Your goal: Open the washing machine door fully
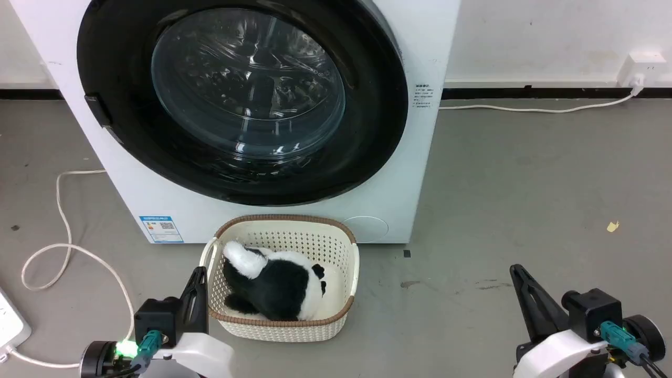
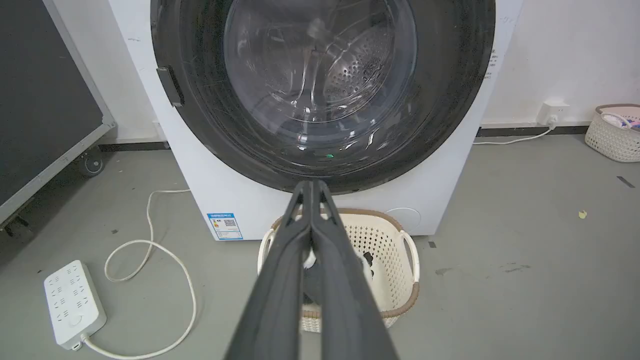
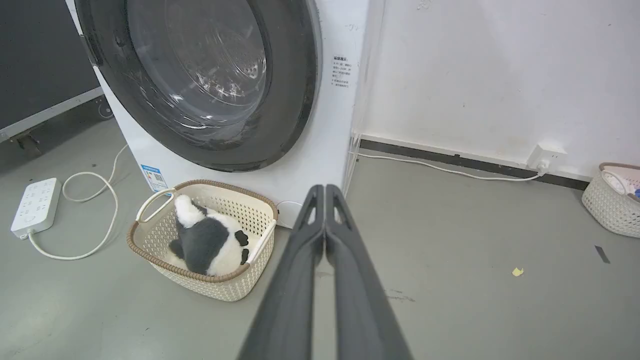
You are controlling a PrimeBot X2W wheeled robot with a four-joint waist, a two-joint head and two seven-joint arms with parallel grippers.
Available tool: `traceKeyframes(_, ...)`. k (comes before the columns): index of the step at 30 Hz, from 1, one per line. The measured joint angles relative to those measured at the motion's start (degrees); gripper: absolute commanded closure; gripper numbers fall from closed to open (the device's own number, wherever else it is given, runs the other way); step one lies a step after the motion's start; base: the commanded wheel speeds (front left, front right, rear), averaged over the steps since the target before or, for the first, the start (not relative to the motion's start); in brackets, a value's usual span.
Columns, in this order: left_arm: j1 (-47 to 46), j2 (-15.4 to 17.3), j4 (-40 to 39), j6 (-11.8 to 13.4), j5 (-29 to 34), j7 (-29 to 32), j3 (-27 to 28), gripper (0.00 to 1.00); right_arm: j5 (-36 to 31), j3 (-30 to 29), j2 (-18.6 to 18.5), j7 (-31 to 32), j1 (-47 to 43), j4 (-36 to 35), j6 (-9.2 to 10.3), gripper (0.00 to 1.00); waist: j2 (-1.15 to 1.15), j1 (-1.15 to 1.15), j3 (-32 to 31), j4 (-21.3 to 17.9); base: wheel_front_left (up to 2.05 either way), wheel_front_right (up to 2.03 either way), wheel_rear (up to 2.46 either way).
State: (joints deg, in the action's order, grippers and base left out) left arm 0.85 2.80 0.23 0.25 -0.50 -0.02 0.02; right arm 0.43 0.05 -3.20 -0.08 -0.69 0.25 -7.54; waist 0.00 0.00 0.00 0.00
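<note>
The washing machine door (image 1: 247, 94) is a big round glossy black rim around a bulging clear window, lying closed flat against the white machine (image 1: 415, 173). Its dark handle notch (image 1: 98, 110) sits on the left rim. The same door (image 2: 320, 85) faces the left wrist camera and shows at an angle as the door (image 3: 200, 80) in the right wrist view. My left gripper (image 1: 198, 273) is shut and empty, low at the lower left beside the basket. My right gripper (image 1: 517, 270) is shut and empty at the lower right, well away from the machine.
A cream wicker basket (image 1: 349, 278) holding a black-and-white plush toy (image 1: 273, 283) stands on the floor right in front of the machine. A white cable (image 1: 63, 247) and power strip (image 2: 72, 302) lie at the left. A second basket (image 3: 610, 205) and wall socket (image 1: 638, 71) are at the right.
</note>
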Motion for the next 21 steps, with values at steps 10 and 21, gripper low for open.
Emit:
traceKeyframes(10,0.0,0.0,0.0,0.0,0.0,0.0,0.0,1.00,0.0,0.0,0.0,0.0,0.0,0.0,0.00,1.00,0.00,0.00,0.0,0.0,0.00,0.00,0.00)
traceKeyframes(21,0.0,0.0,0.0,0.0,0.0,0.0,0.0,1.00,0.0,0.0,0.0,0.0,0.0,0.0,0.00,1.00,0.00,0.00,0.0,0.0,0.00,0.00,0.00)
